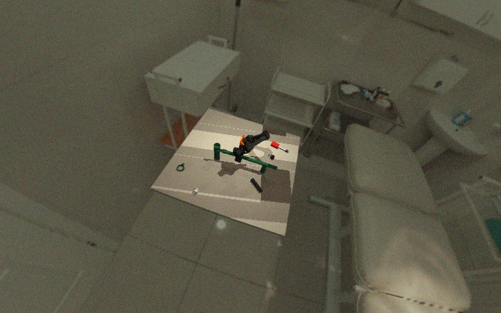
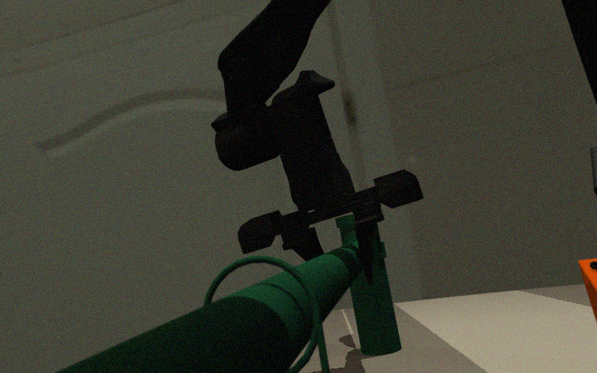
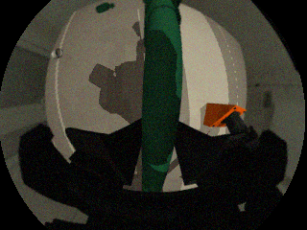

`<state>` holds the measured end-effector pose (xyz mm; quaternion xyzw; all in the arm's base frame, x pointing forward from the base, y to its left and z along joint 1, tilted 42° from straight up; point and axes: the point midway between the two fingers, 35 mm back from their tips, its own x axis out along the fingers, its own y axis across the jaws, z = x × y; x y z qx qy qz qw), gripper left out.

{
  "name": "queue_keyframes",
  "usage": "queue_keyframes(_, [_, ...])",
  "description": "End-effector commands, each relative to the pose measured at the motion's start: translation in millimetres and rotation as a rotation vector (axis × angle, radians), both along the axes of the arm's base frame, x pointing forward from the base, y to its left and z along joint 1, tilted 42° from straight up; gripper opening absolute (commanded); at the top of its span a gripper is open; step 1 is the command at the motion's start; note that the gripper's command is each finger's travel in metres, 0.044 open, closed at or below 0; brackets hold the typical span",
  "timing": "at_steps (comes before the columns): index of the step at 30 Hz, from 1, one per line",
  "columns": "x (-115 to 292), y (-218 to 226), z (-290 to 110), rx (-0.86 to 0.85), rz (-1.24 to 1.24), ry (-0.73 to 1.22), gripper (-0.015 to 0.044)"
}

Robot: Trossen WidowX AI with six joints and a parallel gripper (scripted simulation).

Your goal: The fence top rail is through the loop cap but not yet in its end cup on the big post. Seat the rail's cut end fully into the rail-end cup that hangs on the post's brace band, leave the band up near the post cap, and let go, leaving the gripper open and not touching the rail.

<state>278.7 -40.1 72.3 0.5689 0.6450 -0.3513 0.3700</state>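
The green top rail [image 1: 254,160] [image 2: 273,303] [image 3: 160,90] lies level above the table, running from the big green post [image 1: 216,150] [image 2: 374,316] through the wire loop cap [image 2: 260,258] on the short line post [image 1: 263,169]. My black gripper [image 1: 238,158] [image 2: 340,259] [image 3: 156,161] is shut on the rail about midway between the two posts, one finger on each side. The rail's far end meets the post near its top. The fingers partly hide the cup and band in the exterior view.
On the table [image 1: 221,206] lie a loose green ring [image 1: 181,165] [image 3: 104,7], a black cylinder [image 1: 256,184], a red-handled tool [image 1: 277,146], a small white piece [image 1: 195,190] and a small dark piece [image 1: 271,156]. A cabinet [image 1: 192,74] and a shelf cart [image 1: 295,99] stand behind.
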Motion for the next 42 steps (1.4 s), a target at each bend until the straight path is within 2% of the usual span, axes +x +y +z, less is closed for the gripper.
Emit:
queue_keyframes(1, [1.0, -9.6, -1.4, -0.015, -0.016, -0.008, 0.0])
queue_keyframes(42, [0.4, -14.8, -14.5, -0.002, -0.006, -0.006, 0.0])
